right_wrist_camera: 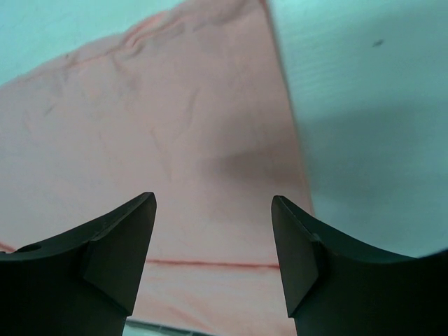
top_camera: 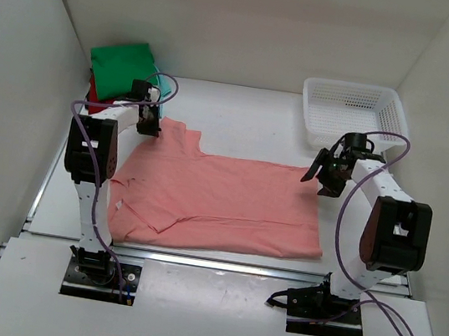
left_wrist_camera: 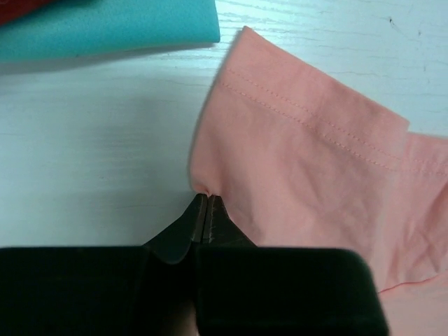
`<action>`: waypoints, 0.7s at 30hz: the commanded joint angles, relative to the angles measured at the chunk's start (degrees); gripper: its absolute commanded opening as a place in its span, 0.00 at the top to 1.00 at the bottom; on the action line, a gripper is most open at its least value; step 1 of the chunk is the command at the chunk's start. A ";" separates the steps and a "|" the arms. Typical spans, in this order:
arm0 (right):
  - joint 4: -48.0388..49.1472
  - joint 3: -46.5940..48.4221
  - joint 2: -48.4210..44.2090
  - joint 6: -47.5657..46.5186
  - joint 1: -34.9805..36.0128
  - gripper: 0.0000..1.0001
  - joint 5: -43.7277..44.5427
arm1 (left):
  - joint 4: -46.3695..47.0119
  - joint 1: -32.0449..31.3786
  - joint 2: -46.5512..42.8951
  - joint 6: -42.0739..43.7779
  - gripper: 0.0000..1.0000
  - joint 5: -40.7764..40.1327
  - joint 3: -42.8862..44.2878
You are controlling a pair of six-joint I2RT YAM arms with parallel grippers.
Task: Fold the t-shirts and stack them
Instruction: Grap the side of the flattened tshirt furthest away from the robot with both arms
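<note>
Item: salmon-pink t-shirt [top_camera: 228, 202]. Soft plain cloth, lightly creased, with double stitching along the sleeve hem. Lies flat mid-table [top_camera: 248, 121], long axis left to right: neck end left, bottom hem right, one sleeve pointing to the far side. Pinched at that sleeve's edge by the left gripper [left_wrist_camera: 207, 206], jaws closed, cloth puckered at the tips. Overhung at the right hem by the right gripper [right_wrist_camera: 213, 210], jaws wide apart, gripping nothing. Far-left corner: folded green t-shirt [top_camera: 122, 64] stacked with red t-shirt [top_camera: 92, 94] and light teal t-shirt [left_wrist_camera: 105, 28]. Far right: white mesh basket [top_camera: 351, 86].
</note>
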 commanded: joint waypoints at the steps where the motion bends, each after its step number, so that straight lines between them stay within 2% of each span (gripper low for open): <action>1: 4.21 3.66 1.97 1.96 0.18 0.35 6.68 | -0.91 0.40 -2.68 0.75 1.00 2.70 -2.25; 8: 14.05 2.43 3.64 3.02 0.53 0.35 14.00 | 1.63 1.54 -7.25 -0.12 1.00 5.16 -4.27; 21: 19.33 8.41 15.07 4.51 1.14 0.38 11.72 | 2.17 1.19 -8.66 -1.88 1.00 5.95 -6.56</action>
